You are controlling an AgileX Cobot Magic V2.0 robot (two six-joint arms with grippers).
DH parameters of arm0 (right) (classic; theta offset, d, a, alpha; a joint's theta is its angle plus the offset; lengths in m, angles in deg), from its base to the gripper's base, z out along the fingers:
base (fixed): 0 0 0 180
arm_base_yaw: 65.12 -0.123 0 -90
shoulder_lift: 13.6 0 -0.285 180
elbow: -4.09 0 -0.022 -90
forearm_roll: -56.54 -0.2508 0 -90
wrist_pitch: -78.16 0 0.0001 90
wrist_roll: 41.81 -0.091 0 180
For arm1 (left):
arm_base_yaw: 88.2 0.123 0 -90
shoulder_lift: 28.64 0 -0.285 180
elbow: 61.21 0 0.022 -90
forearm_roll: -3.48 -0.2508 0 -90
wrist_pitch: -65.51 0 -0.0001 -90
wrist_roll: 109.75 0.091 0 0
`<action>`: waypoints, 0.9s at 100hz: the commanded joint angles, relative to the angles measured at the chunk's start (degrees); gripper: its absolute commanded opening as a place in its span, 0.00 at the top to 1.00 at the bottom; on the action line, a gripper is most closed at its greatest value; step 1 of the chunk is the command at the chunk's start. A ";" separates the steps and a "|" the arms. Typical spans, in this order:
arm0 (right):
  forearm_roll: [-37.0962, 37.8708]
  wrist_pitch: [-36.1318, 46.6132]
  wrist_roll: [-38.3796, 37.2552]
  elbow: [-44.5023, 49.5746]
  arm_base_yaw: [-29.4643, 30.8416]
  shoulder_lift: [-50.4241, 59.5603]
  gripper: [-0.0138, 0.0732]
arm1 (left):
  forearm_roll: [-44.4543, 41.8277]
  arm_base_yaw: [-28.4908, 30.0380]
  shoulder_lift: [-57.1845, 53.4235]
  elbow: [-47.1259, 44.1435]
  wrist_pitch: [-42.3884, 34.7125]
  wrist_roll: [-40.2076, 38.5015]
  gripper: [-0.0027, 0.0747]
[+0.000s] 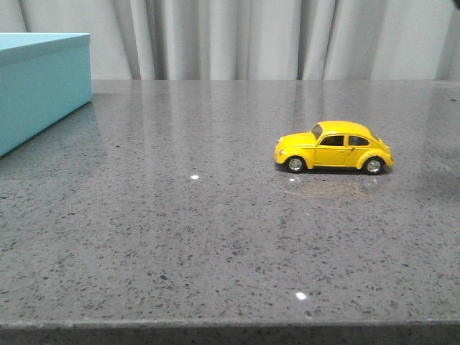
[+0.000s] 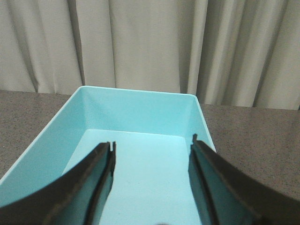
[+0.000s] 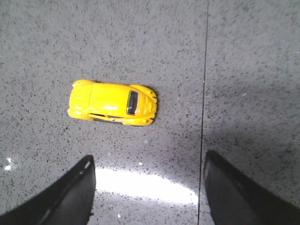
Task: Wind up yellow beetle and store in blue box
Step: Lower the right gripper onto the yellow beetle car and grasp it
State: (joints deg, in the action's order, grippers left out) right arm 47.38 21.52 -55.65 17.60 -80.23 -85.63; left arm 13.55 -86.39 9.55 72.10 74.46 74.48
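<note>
The yellow beetle (image 1: 333,147) stands on its wheels at the right of the grey table, side-on, nose to the left. In the right wrist view the beetle (image 3: 112,103) lies on the table beyond my right gripper (image 3: 148,159), which is open, empty and well above it. The blue box (image 1: 39,86) stands at the far left of the table. In the left wrist view my left gripper (image 2: 152,145) is open and empty, held over the open blue box (image 2: 140,105), whose inside holds nothing. Only a dark sliver of the right gripper shows in the front view, at the top right corner.
The grey speckled table (image 1: 180,215) has a front edge at the bottom of the front view. A thin seam (image 3: 205,84) runs across the tabletop beside the beetle. Pale curtains (image 1: 251,36) hang behind the table.
</note>
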 commanded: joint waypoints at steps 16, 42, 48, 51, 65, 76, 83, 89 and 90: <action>10.27 -0.90 -11.98 -8.13 -7.16 -6.80 0.27 | 0.66 -0.33 0.52 2.06 -4.04 -0.20 0.51; 14.86 -3.23 -21.18 -13.46 -13.76 -14.80 0.27 | 0.66 -0.33 0.52 2.06 -4.04 -0.20 0.51; 14.86 -2.88 -22.76 -14.17 -14.76 -16.31 0.27 | 0.66 -0.33 0.52 2.06 -4.04 -0.20 0.51; 14.86 -2.61 -23.21 -14.43 -15.11 -17.07 0.27 | 0.66 -0.33 0.52 2.06 -4.04 -0.20 0.51; 14.80 -2.51 -24.96 -15.46 -15.85 -20.74 0.27 | 0.66 -0.33 0.52 2.06 -4.04 -0.20 0.51; 14.47 -2.51 -25.06 -15.90 -15.92 -22.77 0.27 | 0.66 -0.33 0.52 2.06 -4.04 -0.20 0.51; 14.47 -2.51 -25.14 -15.97 -15.92 -23.68 0.27 | 0.66 -0.33 0.52 2.06 -4.04 -0.20 0.51; 14.47 -2.51 -25.19 -15.97 -15.92 -24.39 0.27 | 0.66 -0.33 0.52 2.06 -4.04 -0.20 0.51; 14.45 -2.51 -25.24 -15.97 -15.92 -24.45 0.27 | 0.66 -0.33 0.52 2.06 -4.04 -0.20 0.51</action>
State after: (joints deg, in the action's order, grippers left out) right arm 60.69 17.31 -80.69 3.65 -96.11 -111.20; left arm 13.59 -86.39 9.55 72.10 74.77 74.48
